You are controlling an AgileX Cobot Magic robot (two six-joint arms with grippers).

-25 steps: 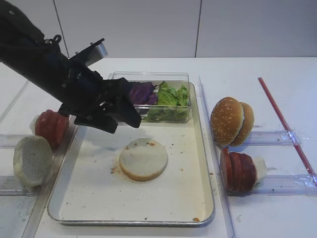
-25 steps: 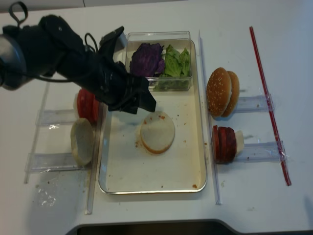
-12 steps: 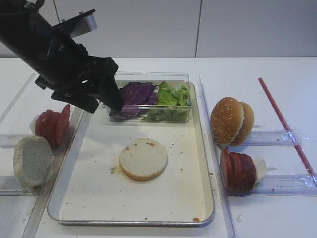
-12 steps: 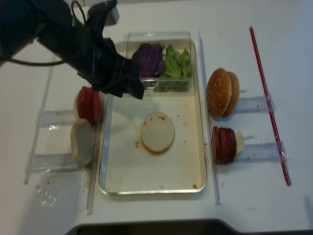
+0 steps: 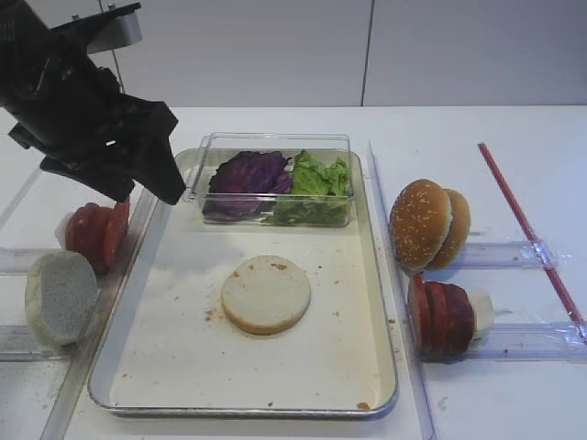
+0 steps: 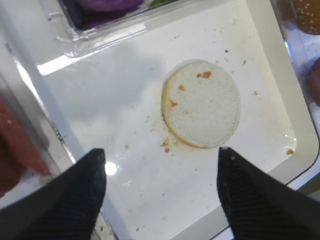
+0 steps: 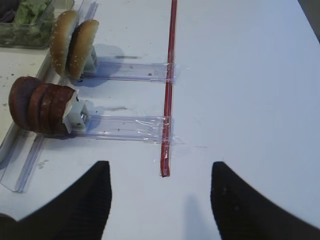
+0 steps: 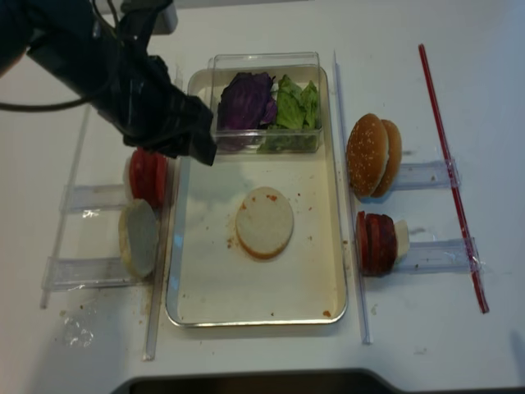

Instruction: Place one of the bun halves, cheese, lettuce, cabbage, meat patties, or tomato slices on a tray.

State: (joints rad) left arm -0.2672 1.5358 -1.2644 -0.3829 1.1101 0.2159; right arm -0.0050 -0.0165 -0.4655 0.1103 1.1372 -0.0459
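bun half (image 5: 265, 293) | flat, cut face up, round, no long axis | mid tray (image 5: 183, 367), nothing touching it | left hand (image 5: 147, 183) fingers apart, empty, raised over tray's left rim | right hand (image 7: 157, 200) fingers apart, empty, over bench (image 7: 250, 75)

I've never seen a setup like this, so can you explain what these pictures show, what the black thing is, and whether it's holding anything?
It is a two-armed robot at a white table. Two pictures look down from above; the other two come from cameras on the wrists, so the dark shapes at their bottom edges are fingers.

The black left gripper hangs open and empty over the left rim of the large cream tray with a silvery rim. A round pale bun half lies on the tray, beside a clear plastic box of purple cabbage and green lettuce.

Left of the tray stand thin red tomato slices and another pale bun half; right of it, sesame buns and dark meat patties.

The right gripper is open, holding nothing.
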